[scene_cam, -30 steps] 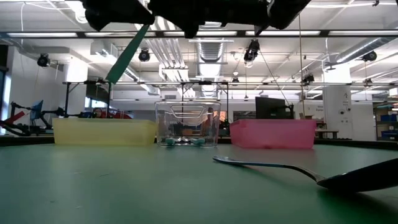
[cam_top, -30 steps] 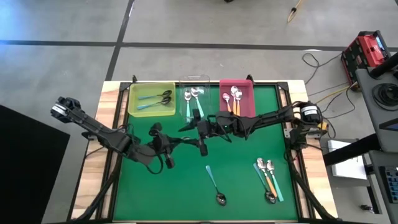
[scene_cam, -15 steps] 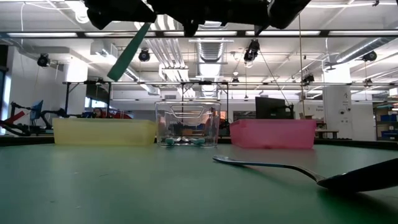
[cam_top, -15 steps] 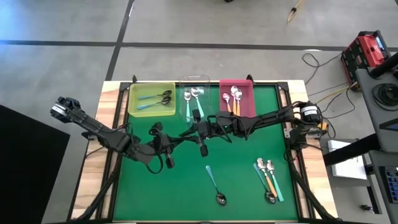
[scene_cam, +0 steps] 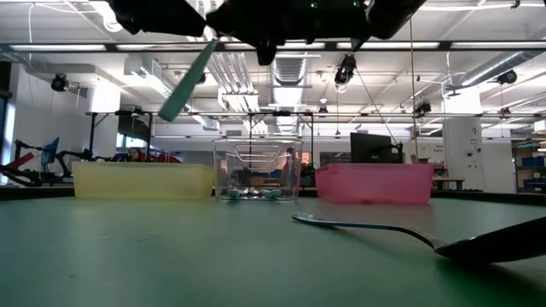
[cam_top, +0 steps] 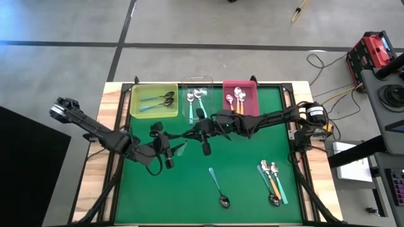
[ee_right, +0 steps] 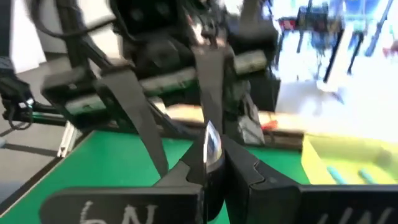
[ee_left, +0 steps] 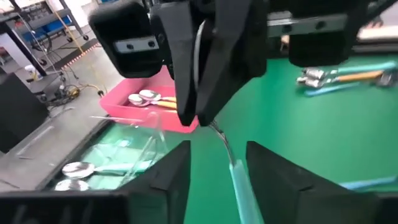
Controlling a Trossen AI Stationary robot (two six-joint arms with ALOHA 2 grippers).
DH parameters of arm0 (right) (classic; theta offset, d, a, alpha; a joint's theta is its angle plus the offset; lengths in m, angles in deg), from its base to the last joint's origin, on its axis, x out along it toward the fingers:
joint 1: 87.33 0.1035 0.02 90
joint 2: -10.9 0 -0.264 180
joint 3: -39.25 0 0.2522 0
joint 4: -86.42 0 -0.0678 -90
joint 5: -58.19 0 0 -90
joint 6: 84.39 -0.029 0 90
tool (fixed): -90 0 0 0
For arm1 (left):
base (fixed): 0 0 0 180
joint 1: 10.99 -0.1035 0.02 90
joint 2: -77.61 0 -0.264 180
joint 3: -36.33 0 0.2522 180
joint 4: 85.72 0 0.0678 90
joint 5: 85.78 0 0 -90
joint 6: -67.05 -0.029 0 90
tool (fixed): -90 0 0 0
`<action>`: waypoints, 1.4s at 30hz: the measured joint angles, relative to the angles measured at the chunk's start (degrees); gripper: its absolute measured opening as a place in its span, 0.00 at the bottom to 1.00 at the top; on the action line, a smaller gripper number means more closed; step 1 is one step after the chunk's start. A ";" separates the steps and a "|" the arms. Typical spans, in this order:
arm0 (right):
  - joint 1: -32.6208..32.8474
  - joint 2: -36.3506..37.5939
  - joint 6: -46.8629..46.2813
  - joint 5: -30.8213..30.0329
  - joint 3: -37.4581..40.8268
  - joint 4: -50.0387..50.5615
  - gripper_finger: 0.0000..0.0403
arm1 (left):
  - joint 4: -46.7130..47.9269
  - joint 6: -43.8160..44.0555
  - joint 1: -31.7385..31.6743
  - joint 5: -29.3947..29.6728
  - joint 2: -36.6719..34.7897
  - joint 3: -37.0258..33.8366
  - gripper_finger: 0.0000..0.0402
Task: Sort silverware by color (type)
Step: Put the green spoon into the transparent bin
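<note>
High view: a handover is seen in the air over the middle of the green worktop (cam_top: 252, 183). One teal spoon (ee_left: 233, 171) is passed between the arms. A second ago it was held by the left gripper (cam_top: 169, 150) while the right gripper (cam_top: 203, 131) was wide. Now the right gripper is clenched on the spoon's shiny bowl, and the left gripper is let loose around the teal handle. So the spoon can probably be carried to the clear bin (cam_top: 197, 101), where silver and teal spoons are kept.
</note>
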 joint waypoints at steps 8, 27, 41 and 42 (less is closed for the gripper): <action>-3.00 -0.01 -0.47 -1.83 -8.87 19.70 0.03 | 3.83 -14.02 0.00 0.61 -9.13 -1.15 0.41; -18.83 -0.03 -4.17 -2.12 -23.32 33.68 0.03 | -21.25 -44.49 0.00 0.00 -42.54 -21.94 0.33; -24.14 -0.89 -6.33 -1.49 -23.37 30.22 0.03 | -21.98 -47.70 0.00 -0.02 -50.56 -21.16 0.33; -24.24 -1.23 -6.46 -1.50 -23.37 29.92 0.03 | -21.89 -48.09 0.00 -0.02 -50.72 -21.16 0.33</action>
